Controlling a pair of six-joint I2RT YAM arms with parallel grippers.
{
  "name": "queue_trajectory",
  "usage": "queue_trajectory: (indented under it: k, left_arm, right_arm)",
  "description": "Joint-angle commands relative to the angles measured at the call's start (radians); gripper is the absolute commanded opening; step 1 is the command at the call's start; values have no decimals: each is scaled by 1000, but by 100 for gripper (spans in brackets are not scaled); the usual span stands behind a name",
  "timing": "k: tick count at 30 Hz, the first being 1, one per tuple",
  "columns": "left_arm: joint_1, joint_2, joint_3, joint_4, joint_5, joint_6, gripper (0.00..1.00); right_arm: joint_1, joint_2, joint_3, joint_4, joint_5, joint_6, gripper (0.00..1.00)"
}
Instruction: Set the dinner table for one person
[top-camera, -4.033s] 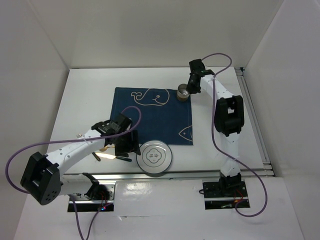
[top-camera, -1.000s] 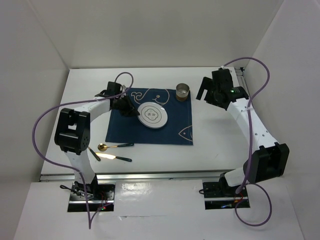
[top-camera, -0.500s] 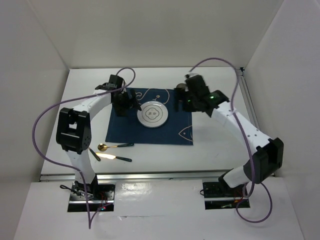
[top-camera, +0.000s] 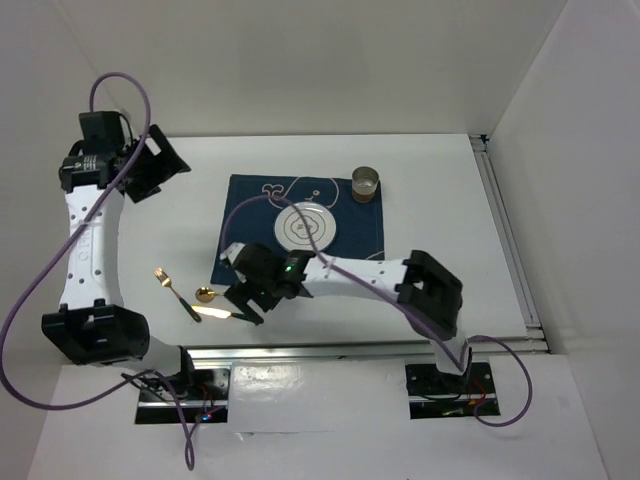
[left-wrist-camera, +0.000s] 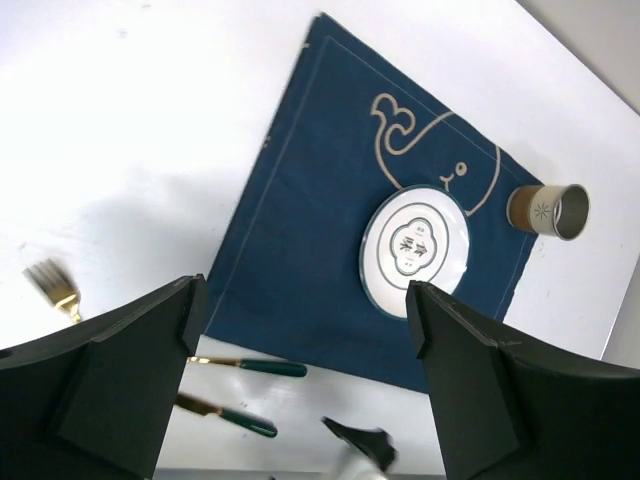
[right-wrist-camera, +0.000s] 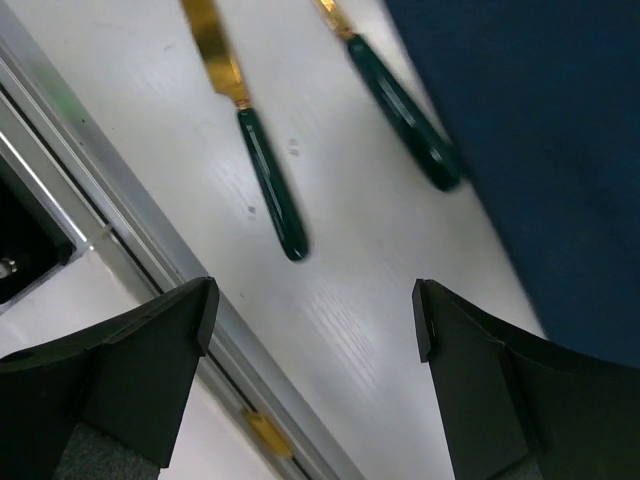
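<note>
On the white dinner table (top-camera: 450, 230) lies a navy fish mat (top-camera: 345, 255) with a round white plate (top-camera: 307, 226) on it and a small metal cup (top-camera: 366, 184) at its far right corner. A gold fork (top-camera: 162, 277), a gold spoon (top-camera: 205, 294) and a green-handled knife (top-camera: 230, 315) lie near the front left. My left gripper (top-camera: 152, 166) is raised high at the far left, open and empty. Its wrist view looks down on the plate (left-wrist-camera: 415, 245) and cup (left-wrist-camera: 548, 210). My right gripper (top-camera: 246, 298) hovers open just over the knife (right-wrist-camera: 268, 185) and the spoon handle (right-wrist-camera: 400, 112).
The silver front rail (right-wrist-camera: 95, 245) runs right beside the knife. The mat's edge (right-wrist-camera: 530, 130) lies just beyond the spoon handle. The right arm (top-camera: 360, 275) stretches across the mat's front edge. White walls enclose the table on three sides.
The left gripper has opened, left the plate on the mat and lifted away to the far left. The right arm has swung from beside the cup to the cutlery at the front.
</note>
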Motion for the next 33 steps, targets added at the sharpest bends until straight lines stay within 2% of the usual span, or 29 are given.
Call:
queue_trajectory:
  k: [1, 5, 9, 13, 17, 18, 19, 20, 24, 33]
  left_arm:
    - [64, -54, -34, -93, 26, 5, 100]
    - [84, -109, -139, -42, 145, -4, 100]
    - [93, -120, -189, -42, 170, 10, 99]
    - [93, -120, -180, -53, 159, 24, 99]
    - [93, -120, -171, -42, 178, 24, 99]
    - [93, -120, -162, -42, 178, 24, 99]
    - [93, -120, -162, -42, 178, 24, 99]
    - [93, -120, -151, -52, 169, 24, 99]
    - [93, -120, -142, -53, 190, 33, 99]
    - [93, -100, -120, -53, 189, 33, 99]
  right_arm:
    - [45, 90, 117, 56, -16, -59, 91]
    - [69, 198, 149, 65, -4, -81, 91]
    - [69, 242, 158, 76, 39, -90, 86]
    - [69, 267, 148, 97, 72, -90, 76]
    - [69, 279, 123, 106, 35, -99, 53]
    - [69, 264, 123, 106, 26, -110, 38]
    - [69, 253, 108, 106, 17, -119, 32]
    - [69, 230, 96, 106, 16, -119, 19]
    - [69, 166, 96, 24, 35, -128, 1]
    - [69, -92, -7, -85, 76, -118, 0]
